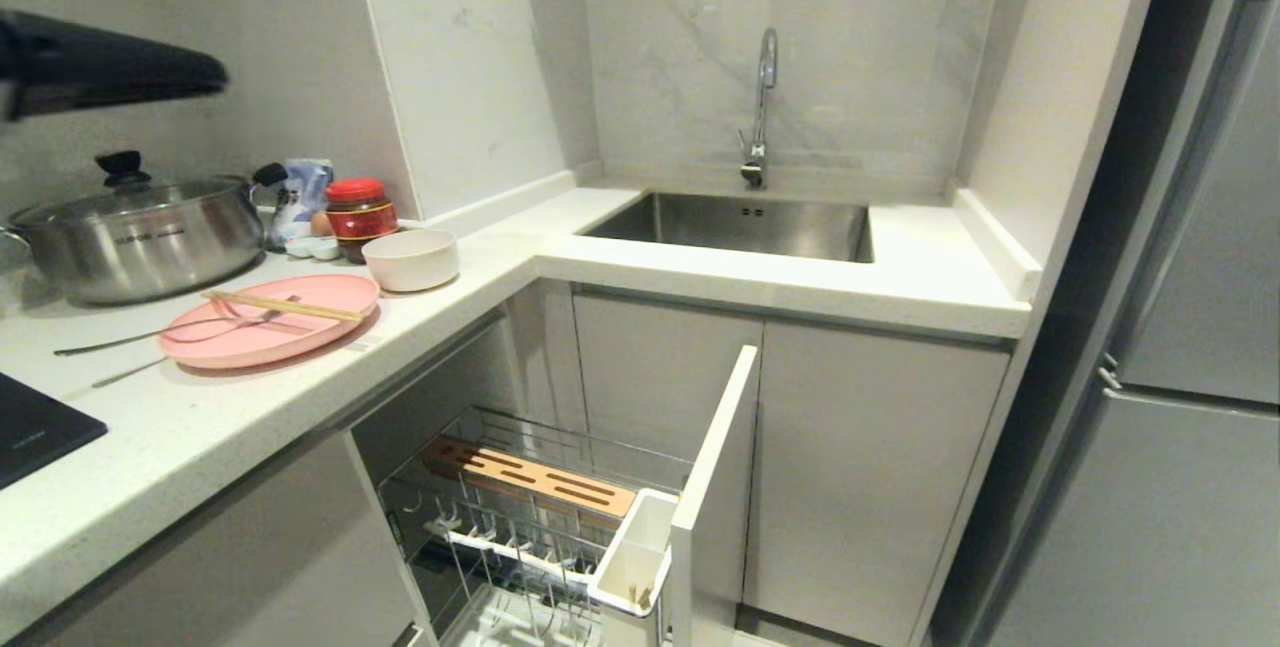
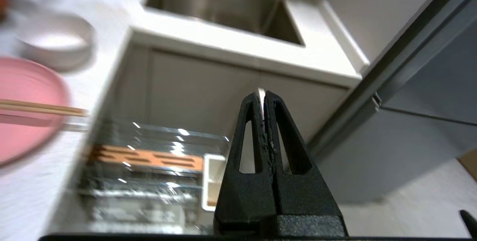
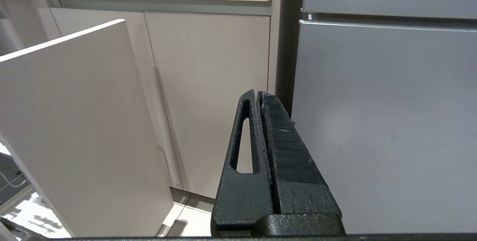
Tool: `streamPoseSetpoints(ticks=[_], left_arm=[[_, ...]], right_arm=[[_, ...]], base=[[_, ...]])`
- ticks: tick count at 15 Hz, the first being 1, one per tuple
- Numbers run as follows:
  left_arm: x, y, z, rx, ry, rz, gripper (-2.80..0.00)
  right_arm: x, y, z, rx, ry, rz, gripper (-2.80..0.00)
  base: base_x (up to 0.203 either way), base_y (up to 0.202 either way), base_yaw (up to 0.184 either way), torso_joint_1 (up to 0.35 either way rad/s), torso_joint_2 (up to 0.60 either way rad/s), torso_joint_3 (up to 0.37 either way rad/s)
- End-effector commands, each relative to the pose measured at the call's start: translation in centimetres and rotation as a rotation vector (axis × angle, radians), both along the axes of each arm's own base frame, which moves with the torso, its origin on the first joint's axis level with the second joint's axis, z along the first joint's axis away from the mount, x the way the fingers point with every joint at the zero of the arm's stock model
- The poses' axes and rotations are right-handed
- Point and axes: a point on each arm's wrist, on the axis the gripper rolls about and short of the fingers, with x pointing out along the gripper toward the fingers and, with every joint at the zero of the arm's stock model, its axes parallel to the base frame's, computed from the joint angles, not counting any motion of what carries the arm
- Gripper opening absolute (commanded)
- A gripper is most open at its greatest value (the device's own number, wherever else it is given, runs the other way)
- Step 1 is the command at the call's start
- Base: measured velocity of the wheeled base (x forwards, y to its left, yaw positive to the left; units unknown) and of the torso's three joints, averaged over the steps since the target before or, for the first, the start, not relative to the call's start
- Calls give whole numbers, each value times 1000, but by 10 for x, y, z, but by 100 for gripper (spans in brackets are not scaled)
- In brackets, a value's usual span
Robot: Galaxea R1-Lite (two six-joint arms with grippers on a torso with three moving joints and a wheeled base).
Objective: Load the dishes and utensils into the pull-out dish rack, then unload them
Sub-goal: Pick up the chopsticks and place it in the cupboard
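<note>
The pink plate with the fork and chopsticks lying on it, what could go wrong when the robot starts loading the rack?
The chopsticks and fork lie loose across the pink plate; lifting it first could let them slide off. The plate sits near the counter edge above the open dish rack, so a nudge might tip it over. The left gripper is shut and must open before any grasp.
</note>
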Motion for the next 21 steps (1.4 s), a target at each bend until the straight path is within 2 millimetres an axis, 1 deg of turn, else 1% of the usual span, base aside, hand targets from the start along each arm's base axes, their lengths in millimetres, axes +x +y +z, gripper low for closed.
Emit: streamPoseSetpoints(ticks=[1,2,4,6,7,9,11,16,17,19,20,21], left_arm=[[-95,26,1,-3,-193,47,-280],[-118,32,-14,31,-222,74,-280],[-151,36,-63,155,-234,146,-280],[-182,36,-107,247,-288,206,-280],[-192,35,-134,290,-302,237,-280],[-200,35,-182,364,-345,327,-280],[-196,36,-218,414,-393,382,-280],[-151,36,-307,460,-321,374,-280],[-148,36,-316,468,-308,366,-280],[-148,36,-315,408,-317,364,-280],[-148,36,-318,370,-269,362,-280],[-148,36,-318,325,-257,368,-280]], right_arm=[[2,0,-7,0,26,0,-280],[2,0,-8,0,28,0,-280],[2,0,-7,0,26,0,-280],[2,0,-7,0,27,0,-280],[2,0,-8,0,27,0,-280],[2,0,-7,0,26,0,-280],[2,0,-7,0,26,0,-280],[2,0,-7,0,26,0,-280],[2,0,-7,0,26,0,-280],[2,0,-7,0,26,0,-280],[2,0,-7,0,26,0,-280],[2,0,-7,0,26,0,-280]], base=[[0,0,0,0,0,0],[0,0,0,0,0,0],[0,0,0,0,0,0],[0,0,0,0,0,0],[0,0,0,0,0,0],[0,0,0,0,0,0],[0,0,0,0,0,0],[0,0,0,0,0,0],[0,0,0,0,0,0],[0,0,0,0,0,0],[0,0,0,0,0,0],[0,0,0,0,0,0]])
